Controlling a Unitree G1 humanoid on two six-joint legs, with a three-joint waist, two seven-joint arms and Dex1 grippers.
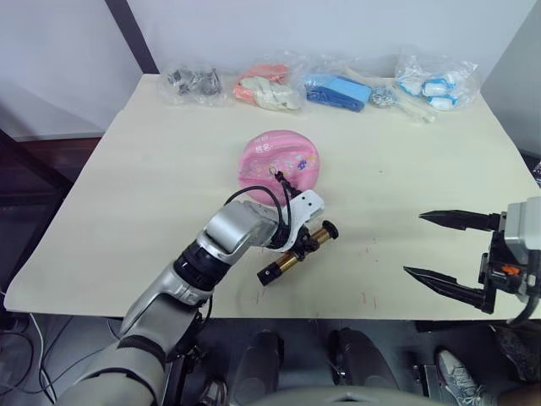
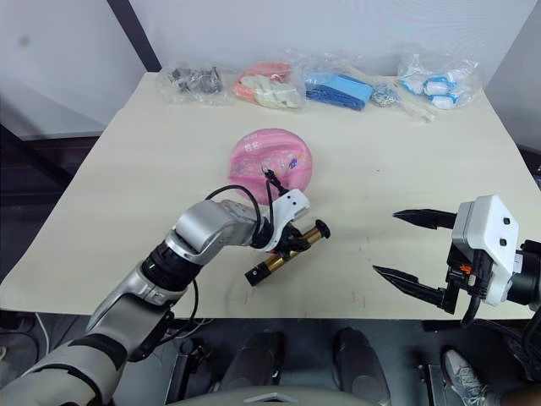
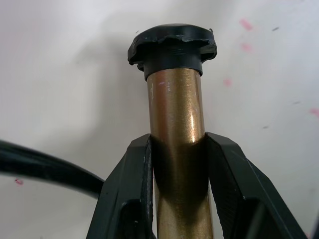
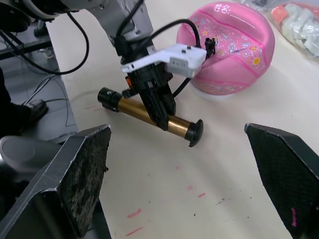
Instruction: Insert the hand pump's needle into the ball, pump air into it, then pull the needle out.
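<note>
The pink ball (image 1: pixel 281 159), sagging and partly flat, lies mid-table. In front of it the gold hand pump (image 1: pixel 297 252) is held just above the table, its T-handle (image 1: pixel 329 230) pointing right. My left gripper (image 1: pixel 290 244) is shut on the barrel (image 3: pixel 175 114). A thin black hose (image 4: pixel 197 32) arcs from the pump to the ball's top, where its tip (image 1: pixel 275 175) meets the rubber. The needle is too small to make out. My right gripper (image 1: pixel 413 244) stands open near the front right edge, well clear of the pump.
Several clear bags line the table's far edge: dark parts (image 1: pixel 194 82), orange and white items (image 1: pixel 266 86), blue items (image 1: pixel 338 90), blue-white pieces (image 1: pixel 435 82). Bare tabletop (image 1: pixel 389 186) separates the two grippers.
</note>
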